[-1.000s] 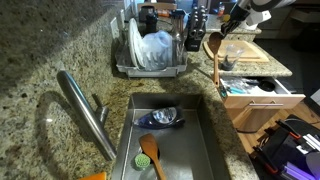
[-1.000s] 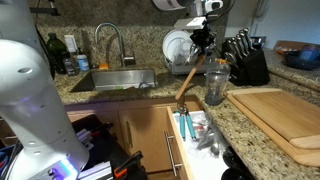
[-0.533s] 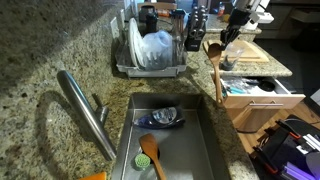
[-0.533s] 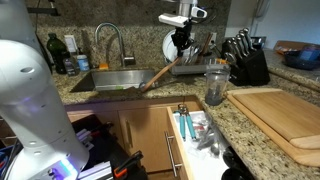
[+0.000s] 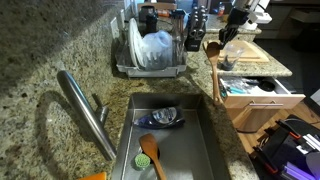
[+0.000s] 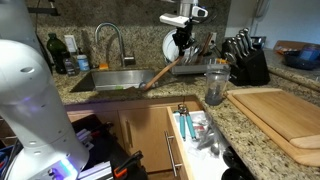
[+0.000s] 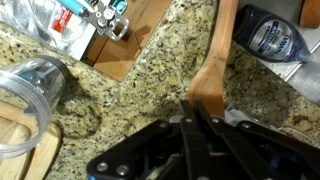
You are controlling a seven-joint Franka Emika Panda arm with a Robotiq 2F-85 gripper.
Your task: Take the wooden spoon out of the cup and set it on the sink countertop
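My gripper (image 6: 182, 47) is shut on the broad end of the long light-brown wooden spoon (image 6: 160, 75). The spoon slants down from the jaws towards the sink's near corner, out of the clear cup (image 6: 215, 82). In an exterior view the gripper (image 5: 230, 30) holds the spoon (image 5: 215, 75) along the granite strip beside the basin. In the wrist view the jaws (image 7: 197, 112) pinch the spoon (image 7: 215, 70) low over the speckled sink countertop (image 7: 130, 90), and the cup (image 7: 30, 85) stands empty to the left. I cannot tell whether the spoon's far end touches the countertop (image 6: 110, 96).
The steel sink basin (image 5: 195, 150) holds a shorter orange-brown utensil (image 5: 150, 152) and a dark item (image 5: 165, 117). A dish rack (image 5: 150, 52), the faucet (image 5: 85, 110), a knife block (image 6: 245, 60), a wooden cutting board (image 6: 280, 115) and an open drawer (image 6: 195, 130) surround the spot.
From one second ago the gripper carried the spoon away from the cup towards the sink and tilted it flatter. Over the last half second the gripper and spoon moved only slightly.
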